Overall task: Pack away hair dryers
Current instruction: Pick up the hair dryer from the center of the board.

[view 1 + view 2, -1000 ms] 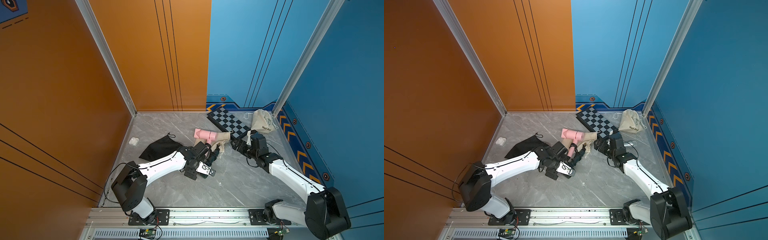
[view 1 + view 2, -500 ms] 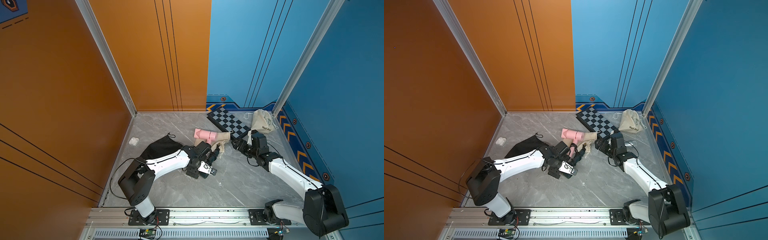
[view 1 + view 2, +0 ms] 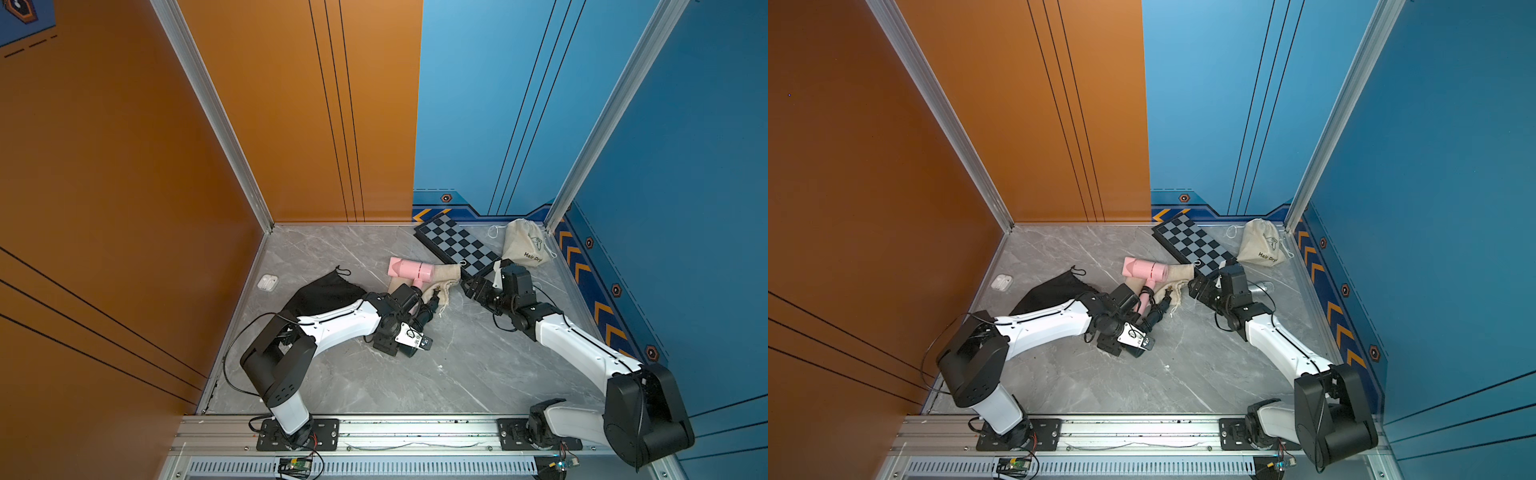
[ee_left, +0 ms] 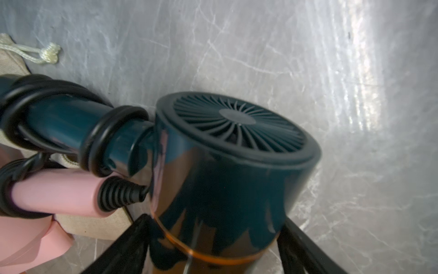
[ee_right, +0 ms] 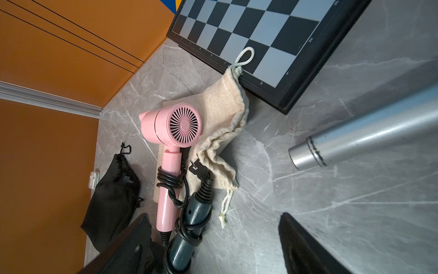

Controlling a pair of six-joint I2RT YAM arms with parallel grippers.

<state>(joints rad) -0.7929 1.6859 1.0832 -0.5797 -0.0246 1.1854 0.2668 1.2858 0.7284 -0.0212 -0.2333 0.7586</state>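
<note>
Item: my left gripper [image 4: 213,230] straddles teal dryer [image 4: 225,166], grip unclear; at its 12 o'clock, pink dryer [image 5: 173,125] on flat beige bag [image 5: 220,113]; right gripper [image 5: 213,220] wide

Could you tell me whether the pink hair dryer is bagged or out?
Out: the pink hair dryer lies exposed on top of the beige bag.

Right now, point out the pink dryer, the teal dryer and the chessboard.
pink dryer [image 5: 184,124], right wrist view, rear grille.
teal dryer [image 4: 237,119], left wrist view, rear grille.
chessboard [image 3: 457,247], in a top view, checkered face.
</note>
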